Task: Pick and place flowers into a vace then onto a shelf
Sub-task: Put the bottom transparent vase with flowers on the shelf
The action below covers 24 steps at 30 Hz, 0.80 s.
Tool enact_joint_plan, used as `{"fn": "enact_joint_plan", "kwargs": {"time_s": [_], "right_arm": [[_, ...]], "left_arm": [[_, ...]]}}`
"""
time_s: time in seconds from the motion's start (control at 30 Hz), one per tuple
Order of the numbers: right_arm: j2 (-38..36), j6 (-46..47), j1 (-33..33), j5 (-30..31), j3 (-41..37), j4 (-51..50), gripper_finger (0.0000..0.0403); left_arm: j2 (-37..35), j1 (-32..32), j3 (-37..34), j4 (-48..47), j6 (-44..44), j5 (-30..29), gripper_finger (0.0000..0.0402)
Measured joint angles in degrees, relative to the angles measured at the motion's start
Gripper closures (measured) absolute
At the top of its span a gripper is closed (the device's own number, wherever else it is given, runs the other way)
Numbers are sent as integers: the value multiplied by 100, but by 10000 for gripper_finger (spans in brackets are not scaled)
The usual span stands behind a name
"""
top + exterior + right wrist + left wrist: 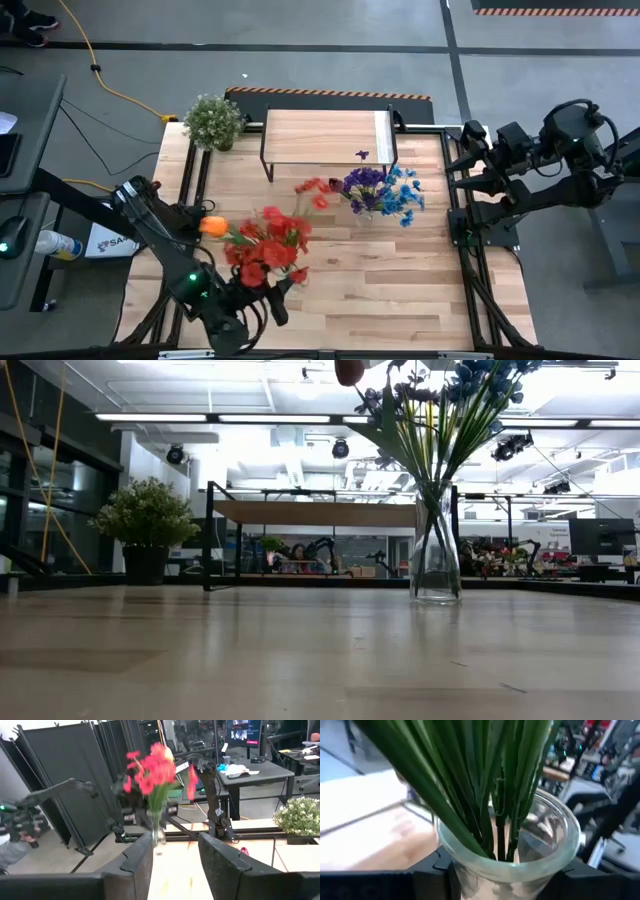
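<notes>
The left gripper (262,300) clamps a clear glass vase (520,855) of red flowers (265,248) above the table's near edge — a tilt could spill stems. The right gripper (172,865), spread and empty, waits aside; the light-wood shelf (325,135) stands far.

Red and orange flowers (262,245) in raised vase (512,865), blue-purple bunch (385,190) upright beside shelf (325,135)
</notes>
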Motion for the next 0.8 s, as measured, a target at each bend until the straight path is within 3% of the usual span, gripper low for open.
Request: {"fn": "enact_joint_plan", "kwargs": {"time_s": [0.2,0.4,0.8], "right_arm": [[-61,-37,0,0,0,-1,256],[-66,-59,0,-87,0,-3,252],[-64,-192,0,-87,0,-6,254]], "left_arm": [[0,99,1267,-535,834,-858,202],[2,686,2276,-550,1993,-967,202],[2,2597,3443,-579,3612,198,202]]}}
